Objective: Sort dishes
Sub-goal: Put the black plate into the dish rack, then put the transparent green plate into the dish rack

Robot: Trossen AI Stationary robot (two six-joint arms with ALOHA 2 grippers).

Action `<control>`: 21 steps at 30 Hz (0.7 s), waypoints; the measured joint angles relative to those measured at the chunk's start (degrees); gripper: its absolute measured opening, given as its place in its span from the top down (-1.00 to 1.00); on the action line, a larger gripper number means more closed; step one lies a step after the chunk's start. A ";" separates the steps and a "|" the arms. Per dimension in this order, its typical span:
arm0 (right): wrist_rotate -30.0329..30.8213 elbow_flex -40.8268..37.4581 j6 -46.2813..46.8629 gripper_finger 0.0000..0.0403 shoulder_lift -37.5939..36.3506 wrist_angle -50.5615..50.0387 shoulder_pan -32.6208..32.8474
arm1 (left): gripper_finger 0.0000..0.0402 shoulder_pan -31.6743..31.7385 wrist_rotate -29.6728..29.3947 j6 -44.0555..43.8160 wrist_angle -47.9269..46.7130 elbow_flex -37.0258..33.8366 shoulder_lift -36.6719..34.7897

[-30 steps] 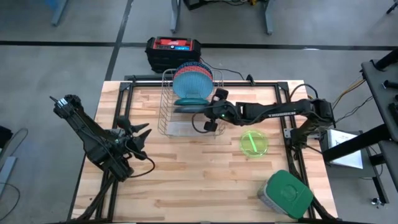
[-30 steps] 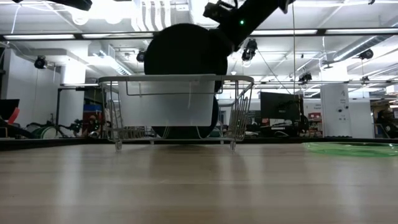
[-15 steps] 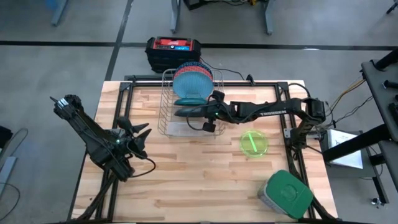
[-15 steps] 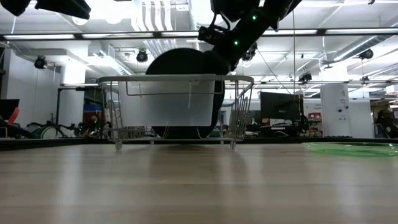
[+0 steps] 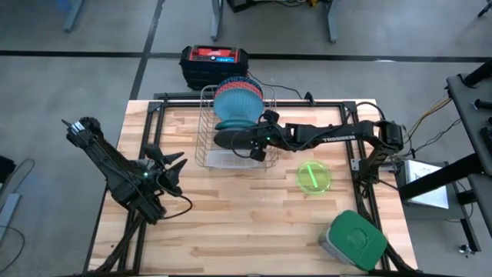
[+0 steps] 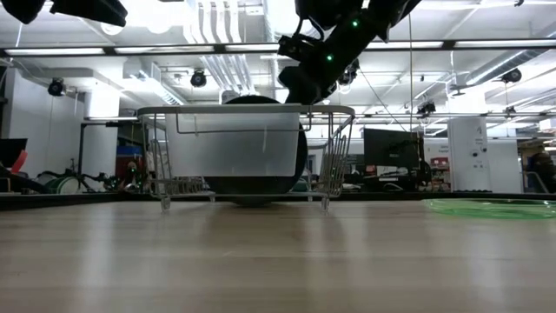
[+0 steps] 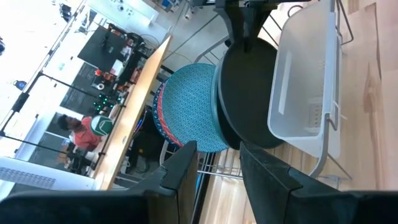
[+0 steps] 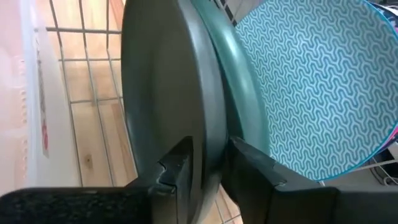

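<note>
A dark green plate (image 5: 231,139) (image 8: 161,81) stands on edge in the silver wire rack (image 5: 204,123) at the table's far middle. It stands right in front of a teal-green plate (image 5: 237,98) (image 8: 311,81). My right gripper (image 8: 211,171) (image 5: 256,146) reaches in from the right, open, one finger on each side of the green plate's upper rim. A neon-green bowl (image 5: 314,176) lies flat on the table right of the rack. My left gripper (image 7: 217,168) (image 5: 175,165) waits open over the table's left half and holds nothing. My right gripper has the dark green plate's rim (image 8: 211,134) between its two fingers, coming slanting down from the table's right. Whether either finger touches the rim I cannot tell. The plate stands upright, with its lower edge (image 6: 261,183) down in the rack.
A white drainer tub (image 7: 305,81) fills the rack's near part. A grey container with a green lid (image 5: 354,240) sits at the near right corner. A black and red box (image 5: 215,60) stands beyond the far edge. Bare wood lies between the rack and the near edge.
My right gripper has gone down and toward the table's left, over the rack, with the dark green plate. The plate has sunk from well above the rack's rim down into the rack. In the last half second it dropped on while the gripper stayed put.
</note>
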 joint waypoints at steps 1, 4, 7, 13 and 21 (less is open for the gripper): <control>0.01 0.12 0.00 0.52 -0.02 -0.06 -0.01 | 0.45 0.00 0.00 0.00 0.00 0.00 0.00; 0.04 1.44 0.19 0.45 -0.13 -1.26 0.33 | 0.45 0.00 0.00 -0.01 0.01 0.00 0.00; 0.04 4.40 1.68 0.38 -0.28 -5.88 0.76 | 0.45 0.00 0.00 -0.02 0.02 0.00 0.00; 0.09 8.63 5.81 0.20 -0.28 -15.15 1.10 | 0.45 0.00 0.09 -0.02 0.05 0.02 0.00; 0.12 13.28 12.35 0.00 -0.26 -26.76 1.33 | 0.45 0.00 0.31 -0.24 0.15 0.00 0.00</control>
